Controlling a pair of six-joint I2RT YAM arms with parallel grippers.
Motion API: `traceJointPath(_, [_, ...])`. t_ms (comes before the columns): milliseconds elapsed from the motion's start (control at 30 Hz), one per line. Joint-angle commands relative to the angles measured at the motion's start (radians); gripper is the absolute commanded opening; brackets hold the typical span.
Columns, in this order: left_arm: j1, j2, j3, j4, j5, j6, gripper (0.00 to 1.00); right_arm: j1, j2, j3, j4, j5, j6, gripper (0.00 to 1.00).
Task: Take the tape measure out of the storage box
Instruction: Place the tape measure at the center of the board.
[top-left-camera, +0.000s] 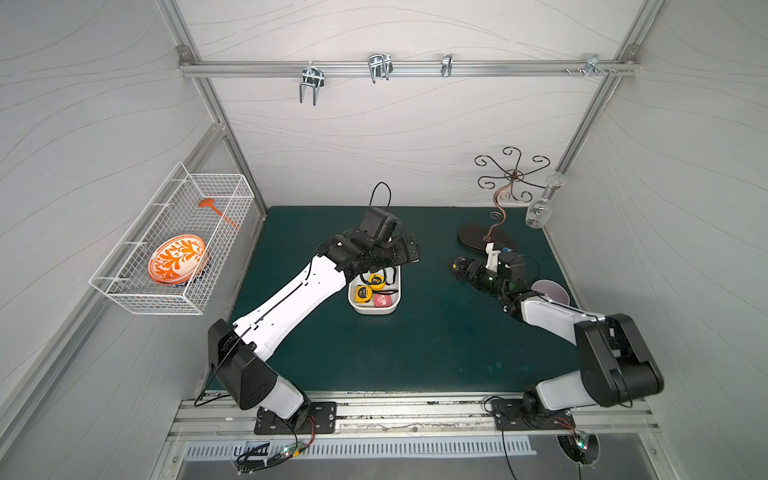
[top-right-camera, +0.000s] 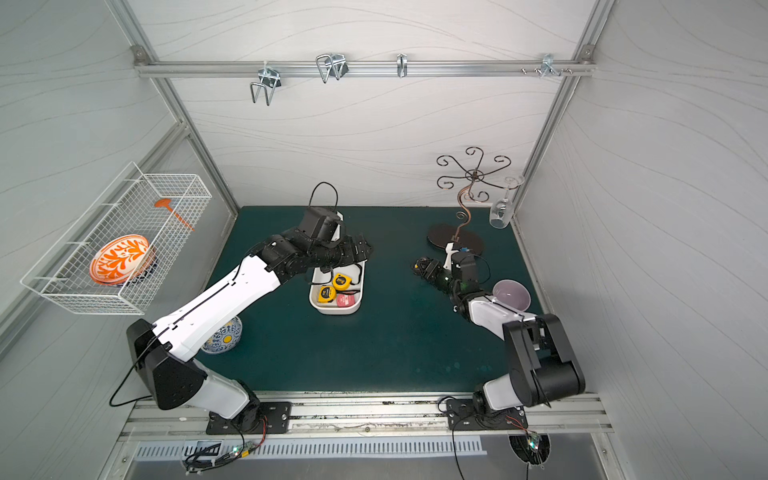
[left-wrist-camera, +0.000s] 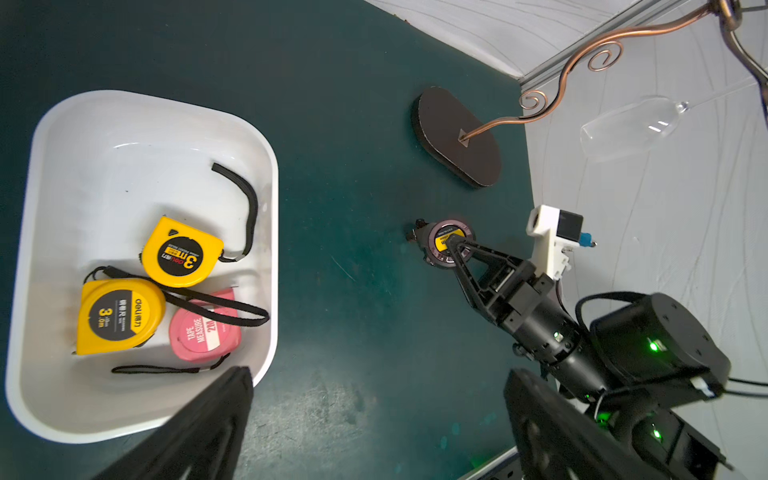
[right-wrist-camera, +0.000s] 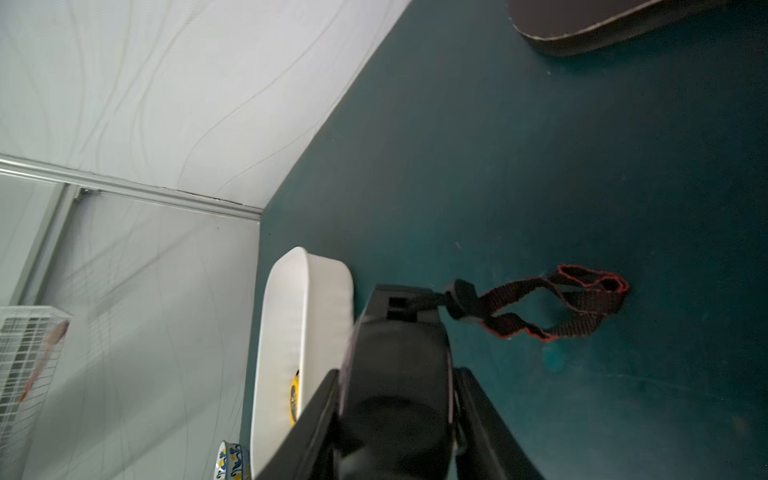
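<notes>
Left gripper (left-wrist-camera: 378, 376): I am holding it over the far end of the box (left-wrist-camera: 266, 166), jaws standing wide apart, gripping nothing.

Right gripper (left-wrist-camera: 451, 249): I am clamping a dark tape (right-wrist-camera: 395, 374) out at the mat (top-left-camera: 415, 353), well apart from the box, between it and the right edge, near the stand base (left-wrist-camera: 457, 137). Its strap (right-wrist-camera: 561, 307) is lying on the mat. I cannot tell whether the tape itself is touching down.

The box is sitting near the mat's middle, holding two yellow tapes (left-wrist-camera: 183, 251) (left-wrist-camera: 120, 316) and a pink tape (left-wrist-camera: 203, 324), bunched at its near end.
</notes>
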Motion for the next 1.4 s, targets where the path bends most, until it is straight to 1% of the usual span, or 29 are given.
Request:
traceJointPath(0, [0.008, -0.037, -0.011, 0.013, -0.028, 0.044, 1.0, -0.005, 0.068, 0.036, 0.134, -0.055, 0.04, 0.0])
traceJointPath(167, [0.018, -0.064, -0.038, 0.012, -0.038, 0.051, 1.0, -0.005, 0.14, 0.005, 0.172, -0.055, 0.066, 0.0])
traceJointPath(433, [0.026, -0.076, -0.057, 0.021, -0.043, 0.063, 1.0, 0.022, 0.098, -0.076, 0.107, -0.004, 0.049, 0.01])
traceJointPath(467, [0.028, -0.073, -0.057, 0.022, -0.042, 0.066, 1.0, 0.029, 0.09, -0.085, 0.097, 0.002, 0.047, 0.04])
traceJointPath(500, [0.028, -0.071, -0.057, 0.022, -0.04, 0.069, 1.0, 0.035, 0.084, -0.088, 0.084, 0.007, 0.042, 0.1])
traceJointPath(567, [0.03, -0.065, -0.057, 0.022, -0.036, 0.074, 1.0, 0.046, 0.075, -0.098, 0.07, 0.017, 0.03, 0.17])
traceJointPath(633, [0.031, -0.06, -0.059, 0.022, -0.031, 0.078, 1.0, 0.051, 0.066, -0.11, 0.065, 0.021, 0.028, 0.38])
traceJointPath(700, [0.033, -0.055, -0.059, 0.014, -0.032, 0.084, 1.0, 0.053, 0.05, -0.116, 0.046, 0.03, 0.028, 0.55])
traceJointPath(800, [0.038, -0.048, -0.057, -0.003, -0.029, 0.099, 1.0, 0.06, 0.002, -0.116, -0.015, 0.049, 0.011, 0.73])
traceJointPath(867, [0.042, -0.044, -0.054, -0.021, -0.029, 0.111, 1.0, 0.068, -0.041, -0.114, -0.071, 0.071, -0.004, 0.8])
traceJointPath(967, [0.046, -0.039, -0.054, -0.045, -0.027, 0.134, 1.0, 0.074, -0.111, -0.111, -0.153, 0.085, -0.018, 0.85])
traceJointPath(1133, [0.055, -0.026, -0.057, -0.099, -0.032, 0.183, 1.0, 0.091, -0.218, -0.065, -0.368, 0.108, -0.035, 0.93])
traceJointPath(1367, [0.071, -0.013, -0.081, -0.118, -0.014, 0.222, 1.0, 0.128, -0.355, -0.04, -0.583, 0.158, -0.042, 0.99])
